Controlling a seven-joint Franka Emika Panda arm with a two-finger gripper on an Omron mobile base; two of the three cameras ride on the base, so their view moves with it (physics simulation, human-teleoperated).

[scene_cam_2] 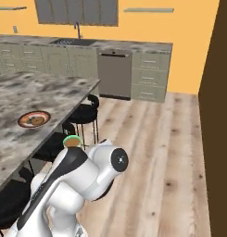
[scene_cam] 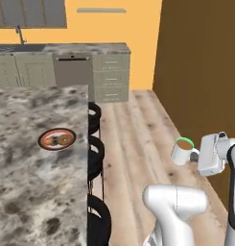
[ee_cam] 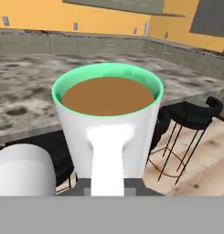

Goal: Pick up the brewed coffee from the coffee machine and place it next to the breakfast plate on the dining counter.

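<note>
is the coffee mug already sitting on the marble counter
No, the mug hangs in the gripper above the wood floor, apart from the dining counter.

Rendered frames, evenly bright, flat ambient light, no clear source. Shadows faint. Glare on the mug's handle in the hand view. Coarse, pixelated edges throughout. Hand view: soft blur at 6 o'clock.

Smooth white mug (ee_cam: 106, 132), mottled marble counter (scene_cam: 23, 158), wood-plank floor (scene_cam: 133, 139).
</note>
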